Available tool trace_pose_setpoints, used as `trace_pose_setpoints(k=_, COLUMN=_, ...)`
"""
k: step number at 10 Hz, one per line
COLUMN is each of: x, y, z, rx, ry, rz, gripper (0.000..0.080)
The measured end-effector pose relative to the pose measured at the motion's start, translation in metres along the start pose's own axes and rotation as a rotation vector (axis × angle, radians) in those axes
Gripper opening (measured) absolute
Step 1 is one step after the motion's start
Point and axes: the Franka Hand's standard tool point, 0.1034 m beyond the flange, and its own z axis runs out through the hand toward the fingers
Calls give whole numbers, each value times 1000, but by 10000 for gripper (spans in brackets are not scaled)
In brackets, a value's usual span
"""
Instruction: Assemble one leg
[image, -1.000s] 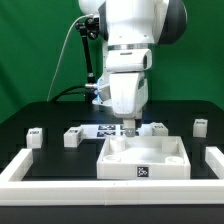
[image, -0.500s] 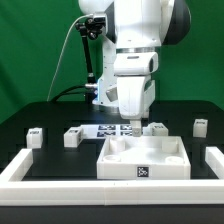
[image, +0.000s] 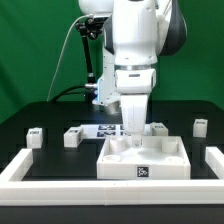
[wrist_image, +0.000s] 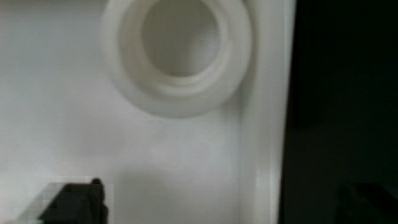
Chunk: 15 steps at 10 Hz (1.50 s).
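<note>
The large white tray-like part (image: 143, 160) lies at the front centre of the table. My gripper (image: 134, 137) hangs over its far edge, open and empty. In the wrist view the gripper (wrist_image: 214, 205) shows two dark fingertips (wrist_image: 71, 203) far apart, with the tray's white surface and a round socket (wrist_image: 178, 50) beneath them. Four small white legs stand on the table. Two are at the exterior view's left (image: 36, 136) (image: 72, 137). One (image: 158, 128) is just behind the gripper. One is at the far right (image: 200, 126).
The marker board (image: 106, 130) lies behind the tray, partly hidden by the gripper. A long white rim (image: 20, 168) borders the table at the front and sides. A black cable (image: 72, 60) hangs at the back left.
The hand has shifted a little toward the exterior view's right, turned about its axis and come lower over the tray's far edge. The parts have not moved.
</note>
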Motion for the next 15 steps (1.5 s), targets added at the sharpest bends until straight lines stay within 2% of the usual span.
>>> trace_pose_setpoints(k=2, x=-4, y=-1, z=11, rx=18, ry=1, rz=12, gripper=650)
trace_pose_setpoints(k=5, x=-14, y=-1, z=14, rx=12, ry=5, rz=38, gripper=650)
trace_pose_setpoints(k=6, x=-14, y=-1, z=14, rx=12, ry=5, rz=38, gripper=530)
trace_pose_setpoints(k=7, x=-14, y=-1, z=14, rx=12, ry=5, rz=39, gripper=530)
trace_pose_setpoints(k=8, x=-14, y=-1, z=14, rx=12, ry=5, rz=39, gripper=350)
trace_pose_setpoints(k=9, x=-14, y=-1, z=14, rx=13, ry=5, rz=39, gripper=214)
trace_pose_setpoints(k=10, x=-14, y=-1, z=14, rx=13, ry=5, rz=39, gripper=214)
trace_pose_setpoints(k=11, x=-14, y=0, z=14, rx=11, ry=5, rz=40, gripper=60)
trace_pose_setpoints(k=15, x=-14, y=0, z=14, rx=10, ry=5, rz=41, gripper=58)
